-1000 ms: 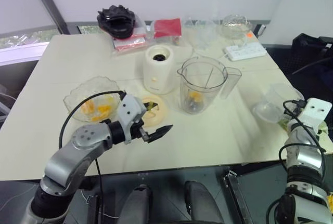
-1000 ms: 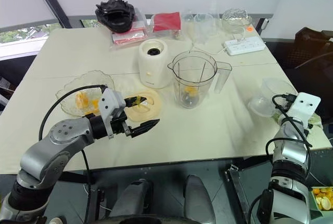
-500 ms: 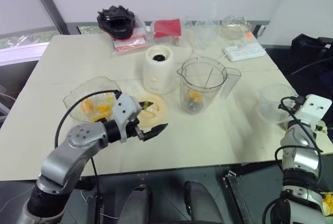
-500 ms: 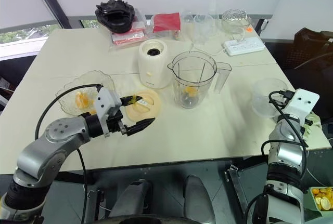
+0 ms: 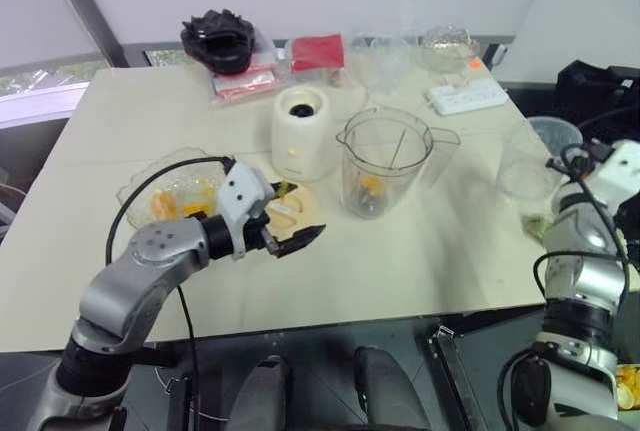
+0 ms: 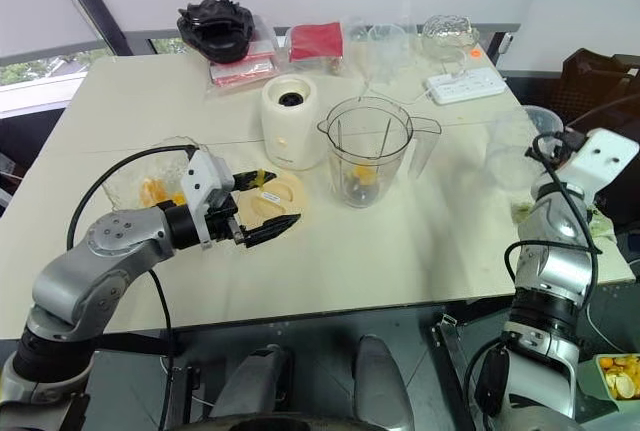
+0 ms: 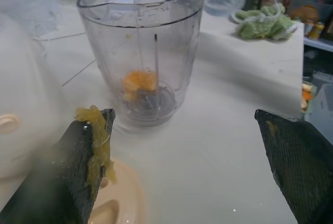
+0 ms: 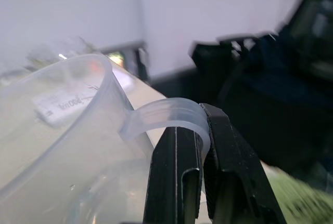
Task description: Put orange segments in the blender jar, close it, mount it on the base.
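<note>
Judging by the layout, still loading: go for another piece from the orange segments (image 5: 185,203) in the scalloped bowl (image 5: 135,186), left of centre in the head view. Work with the left gripper (image 5: 300,213), seen there just right of that bowl and above the flat lid (image 6: 270,196), jaws spread wide and empty apart from a smear of yellow pulp (image 7: 99,135) stuck to one finger. Swing back toward the left of the frame, drop inside the bowl's rim and close gently on a single piece; expect soft, glossy fruit to slip or squash under a hard pinch. Lift clear of the rim and of the lid before crossing. Carry right to the blender jar (image 5: 385,161) at the frame's centre, rise above its lip and let go over the middle of the mouth, not near the spout. Allow for sticking, given the pulp already clinging: open fully and pause before pulling away.

From the wrist view, find the jar straight ahead between the wide jaws, apart from both, with one orange piece (image 7: 139,81) lying at the bottom beside the blade. Find the cream base (image 5: 300,131) just left of the jar and above the lid, socket bare.

At the right edge of the frame, note the right gripper (image 8: 195,122) pinched tight on the thin handle (image 8: 166,112) of a clear plastic cup (image 5: 535,151), held up off the counter (image 5: 420,261); keep that cup well away from the jar during loading
</note>
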